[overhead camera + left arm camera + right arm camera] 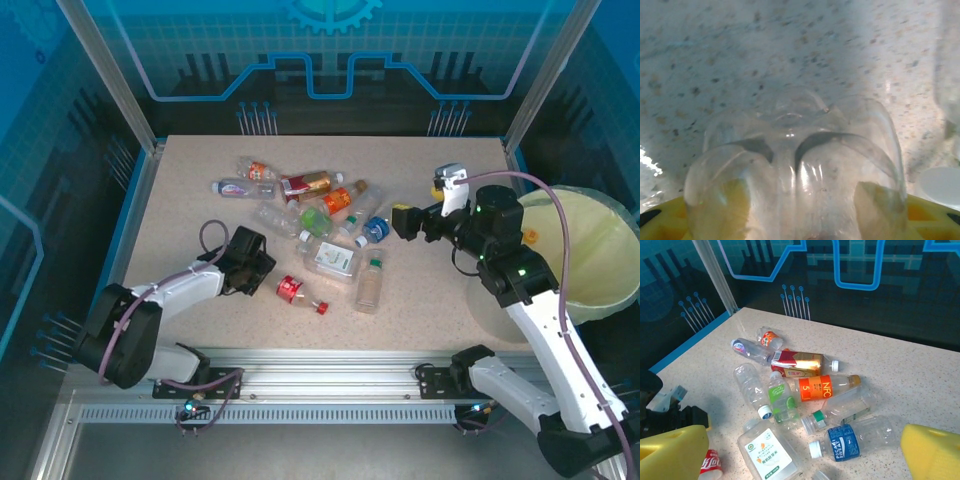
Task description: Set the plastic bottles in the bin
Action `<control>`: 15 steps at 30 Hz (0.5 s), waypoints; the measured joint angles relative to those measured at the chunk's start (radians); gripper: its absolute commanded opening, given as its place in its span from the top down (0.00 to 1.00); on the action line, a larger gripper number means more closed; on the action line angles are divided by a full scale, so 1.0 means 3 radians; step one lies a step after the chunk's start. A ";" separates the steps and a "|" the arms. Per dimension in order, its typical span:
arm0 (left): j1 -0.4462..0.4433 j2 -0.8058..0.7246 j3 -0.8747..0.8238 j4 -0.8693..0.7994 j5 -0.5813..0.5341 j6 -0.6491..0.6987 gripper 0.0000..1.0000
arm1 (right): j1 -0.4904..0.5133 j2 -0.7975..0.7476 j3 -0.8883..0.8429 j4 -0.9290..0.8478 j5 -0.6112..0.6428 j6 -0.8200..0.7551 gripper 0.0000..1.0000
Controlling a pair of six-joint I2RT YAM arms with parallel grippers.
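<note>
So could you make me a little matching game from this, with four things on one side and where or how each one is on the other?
Things:
1 bin
2 orange bottle
3 red-capped bottle
4 right gripper

Place or state:
A open wide
B in the pile
C beside the table's right edge
D apart from the pile, by the left gripper

Pairs: 1-C, 2-B, 3-D, 4-A

I counted eleven plastic bottles (333,258) in all. There was one bin (600,250) lined with a yellowish bag, one speckled table (450,300), and two robot arms (545,320).
</note>
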 measured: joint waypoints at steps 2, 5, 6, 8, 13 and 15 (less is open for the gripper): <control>0.0000 -0.0069 -0.0003 0.0061 -0.0046 0.0142 0.54 | 0.0028 0.0010 0.0018 0.0000 0.0011 -0.0005 0.00; 0.0000 -0.0305 -0.0001 0.0215 -0.0086 0.0463 0.55 | 0.0097 0.0036 0.0047 0.0005 0.0019 -0.0022 0.00; 0.0000 -0.0398 0.0000 0.0280 -0.0098 0.0575 0.55 | 0.0114 0.0043 0.0052 0.0005 0.0018 -0.0025 0.00; 0.0000 -0.0561 0.0017 0.0399 -0.0107 0.0814 0.56 | 0.0139 0.0062 0.0062 0.0001 0.0009 -0.0037 0.00; -0.0001 -0.0782 0.0226 0.0655 -0.0023 0.1418 0.57 | 0.0193 0.0149 0.0118 -0.0005 -0.0069 -0.0065 0.00; -0.0006 -0.0805 0.0356 0.0783 0.0100 0.1639 0.58 | 0.0229 0.0214 0.0155 -0.0013 -0.0123 -0.0078 0.00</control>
